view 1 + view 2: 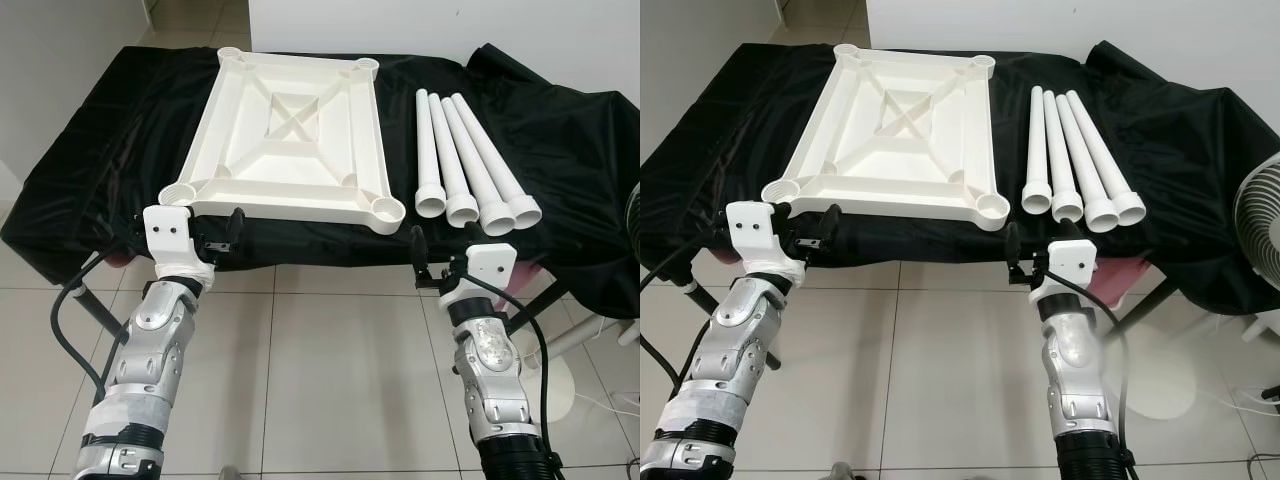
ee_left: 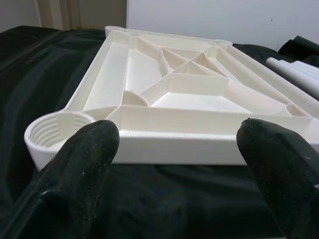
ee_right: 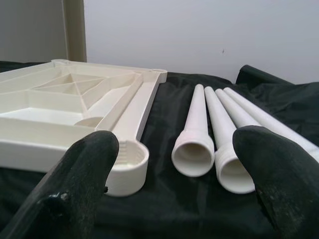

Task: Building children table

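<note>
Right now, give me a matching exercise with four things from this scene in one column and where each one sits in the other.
Things:
1. tabletop
2. four legs
3. left tool
4. right tool

Places:
A. before the legs, open, off the cloth
B. upside down on the black cloth, robot's left
C. at the tabletop's near left corner, open
D. side by side, right of the tabletop

Pairs: 1-B, 2-D, 3-C, 4-A

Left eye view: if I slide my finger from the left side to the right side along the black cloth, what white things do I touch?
Upside-down white tabletop → first leg → second leg → third leg → fourth leg, all lying on the black cloth.
</note>
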Available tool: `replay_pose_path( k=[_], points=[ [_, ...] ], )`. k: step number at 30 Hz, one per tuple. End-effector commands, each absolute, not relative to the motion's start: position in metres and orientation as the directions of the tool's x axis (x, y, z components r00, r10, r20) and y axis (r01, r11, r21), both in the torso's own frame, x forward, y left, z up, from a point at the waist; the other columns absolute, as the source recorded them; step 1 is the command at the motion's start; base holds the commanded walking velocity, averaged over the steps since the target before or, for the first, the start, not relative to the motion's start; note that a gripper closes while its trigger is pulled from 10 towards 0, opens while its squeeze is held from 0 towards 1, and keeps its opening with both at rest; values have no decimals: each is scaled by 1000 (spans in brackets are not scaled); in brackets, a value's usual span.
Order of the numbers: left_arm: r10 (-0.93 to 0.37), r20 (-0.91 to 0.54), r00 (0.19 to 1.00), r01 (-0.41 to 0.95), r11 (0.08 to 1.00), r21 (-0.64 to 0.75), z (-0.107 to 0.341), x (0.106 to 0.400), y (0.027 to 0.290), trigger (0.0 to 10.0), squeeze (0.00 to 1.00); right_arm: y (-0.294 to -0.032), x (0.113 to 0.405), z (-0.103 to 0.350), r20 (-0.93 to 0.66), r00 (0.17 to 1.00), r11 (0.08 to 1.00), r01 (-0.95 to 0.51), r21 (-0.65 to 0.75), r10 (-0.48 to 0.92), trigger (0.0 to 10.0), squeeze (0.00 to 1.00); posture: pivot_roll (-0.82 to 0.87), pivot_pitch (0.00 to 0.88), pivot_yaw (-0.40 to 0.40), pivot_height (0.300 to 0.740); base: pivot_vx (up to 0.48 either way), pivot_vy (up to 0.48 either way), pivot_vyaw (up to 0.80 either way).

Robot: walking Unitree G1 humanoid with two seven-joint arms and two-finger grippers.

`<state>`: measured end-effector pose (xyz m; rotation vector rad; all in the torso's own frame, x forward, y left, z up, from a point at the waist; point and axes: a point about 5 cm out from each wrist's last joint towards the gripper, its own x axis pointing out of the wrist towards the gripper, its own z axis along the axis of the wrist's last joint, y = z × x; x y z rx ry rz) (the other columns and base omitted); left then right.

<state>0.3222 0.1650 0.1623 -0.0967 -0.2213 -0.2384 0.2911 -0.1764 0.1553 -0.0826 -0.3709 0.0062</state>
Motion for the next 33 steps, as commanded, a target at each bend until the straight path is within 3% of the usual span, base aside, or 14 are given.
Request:
replay_pose_path(
  k=[1, 19, 25, 33],
  points=[
    [-268, 235, 934, 291, 954, -67, 162, 323, 161, 10000, 0, -180, 292, 154, 343, 939, 997, 27, -79, 2, 10000, 0, 35, 81, -32, 740, 352, 0, 0],
    [-260, 241, 935, 286, 955, -83, 163, 324, 161, 10000, 0, -181, 293, 152, 336, 942, 995, 31, -95, 3, 10000, 0, 38, 60, -39, 740, 347, 0, 0],
    [-270, 232, 935, 296, 951, -86, 162, 324, 157, 10000, 0, -182, 295, 152, 330, 944, 995, 44, -88, -13, 10000, 0, 39, 53, -40, 740, 0, 0, 0],
    [-489, 227, 842, 509, 860, -36, 172, 318, 132, 10000, 0, -191, 300, 152, 257, 961, 994, 105, 20, -107, 10000, 0, 32, 64, -33, 740, 0, 0, 0]
  ],
)
